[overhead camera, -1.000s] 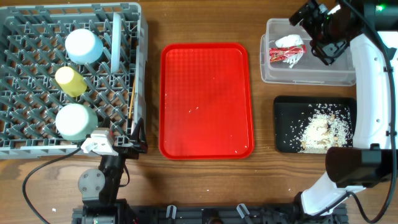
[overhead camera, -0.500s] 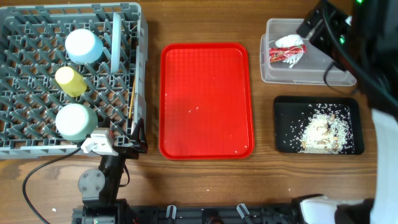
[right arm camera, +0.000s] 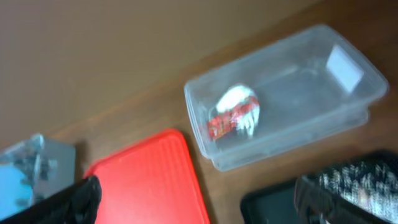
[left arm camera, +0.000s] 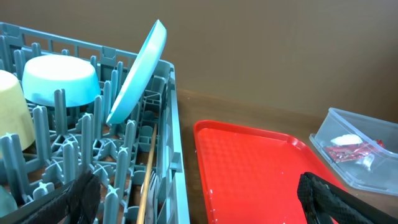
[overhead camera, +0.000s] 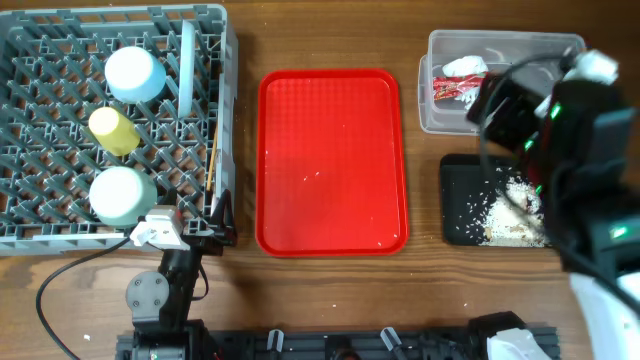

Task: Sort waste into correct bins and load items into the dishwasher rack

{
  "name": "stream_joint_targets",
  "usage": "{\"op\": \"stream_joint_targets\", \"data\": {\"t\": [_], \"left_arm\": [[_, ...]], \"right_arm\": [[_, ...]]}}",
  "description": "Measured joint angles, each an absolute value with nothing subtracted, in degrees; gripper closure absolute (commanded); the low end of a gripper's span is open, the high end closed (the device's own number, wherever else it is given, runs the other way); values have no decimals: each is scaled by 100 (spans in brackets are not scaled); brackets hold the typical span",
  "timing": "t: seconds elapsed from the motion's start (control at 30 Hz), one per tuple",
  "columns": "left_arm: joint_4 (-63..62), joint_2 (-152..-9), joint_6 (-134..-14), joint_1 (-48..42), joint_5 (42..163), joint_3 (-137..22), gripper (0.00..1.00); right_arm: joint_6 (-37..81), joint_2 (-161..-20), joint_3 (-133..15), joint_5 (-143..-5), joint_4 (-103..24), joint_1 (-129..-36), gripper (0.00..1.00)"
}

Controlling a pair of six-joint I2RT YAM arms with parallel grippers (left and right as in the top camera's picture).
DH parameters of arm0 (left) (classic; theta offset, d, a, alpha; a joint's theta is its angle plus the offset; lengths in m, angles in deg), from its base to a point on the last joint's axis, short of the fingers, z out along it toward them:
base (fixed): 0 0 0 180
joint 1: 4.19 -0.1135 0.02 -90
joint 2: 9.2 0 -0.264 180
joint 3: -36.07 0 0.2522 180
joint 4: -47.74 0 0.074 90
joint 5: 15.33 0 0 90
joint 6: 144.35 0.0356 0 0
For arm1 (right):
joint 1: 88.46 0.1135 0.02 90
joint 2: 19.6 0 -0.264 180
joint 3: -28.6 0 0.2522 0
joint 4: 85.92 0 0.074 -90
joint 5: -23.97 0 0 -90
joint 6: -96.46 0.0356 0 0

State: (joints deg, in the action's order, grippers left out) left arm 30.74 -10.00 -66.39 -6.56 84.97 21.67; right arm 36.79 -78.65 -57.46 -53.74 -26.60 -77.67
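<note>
The grey dishwasher rack [overhead camera: 40,225] at the left holds a light blue bowl [overhead camera: 135,73], a yellow cup [overhead camera: 113,130], a pale green bowl [overhead camera: 122,195] and a light blue plate [overhead camera: 187,68] on edge. Chopsticks [overhead camera: 213,160] lie along its right wall, seen beside a white fork [left arm camera: 153,191] in the left wrist view. The red-and-white wrapper [overhead camera: 460,80] lies in the clear tub [overhead camera: 500,125]. Rice scraps [overhead camera: 512,208] lie in the black tray [overhead camera: 462,205]. My right gripper [overhead camera: 495,108] hovers open and empty between tub and tray. My left gripper [overhead camera: 218,215] is open at the rack's near right corner.
A bare red serving tray [overhead camera: 332,160] with a few specks lies in the middle of the wooden table. My right arm covers part of the black tray and the tub's right end. A cable runs from the left arm's base at the front edge.
My right arm has swung from above the tub's far right corner towards the near side, now over the gap between tub and black tray. The left arm has not moved.
</note>
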Motion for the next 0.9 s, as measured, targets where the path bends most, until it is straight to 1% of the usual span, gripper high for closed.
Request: {"op": "stream_joint_targets", "data": {"t": [0.1, 0.13, 0.23, 0.37, 0.5, 0.67, 0.9], "left_arm": [[3069, -1000, -6639, -656, 8497, 2167, 0], [3076, -1000, -6636, -656, 8497, 2167, 0], [3076, -998, -6639, -656, 8497, 2167, 0], [3071, -1000, -6639, -656, 8495, 2167, 0], [3074, -1000, -6639, -656, 8497, 2167, 0], [3074, -1000, -6639, -656, 8495, 2167, 0], [3071, -1000, -6639, -656, 8497, 2167, 0]], "right_arm": [[3541, -7144, -4467, -5632, -3631, -7767, 0], [3404, -6661, -3816, -5793, -4122, -7767, 0], [3065, -5596, -2672, -6071, -4966, -7767, 0], [2886, -4339, -1626, -6195, -5423, -7822, 0], [2807, -3303, -961, -6220, -5510, -7951, 0], [2602, -2779, -347, -6300, -5759, -8021, 0], [2560, -2709, 650, -6698, -7322, -8178, 0]]}}
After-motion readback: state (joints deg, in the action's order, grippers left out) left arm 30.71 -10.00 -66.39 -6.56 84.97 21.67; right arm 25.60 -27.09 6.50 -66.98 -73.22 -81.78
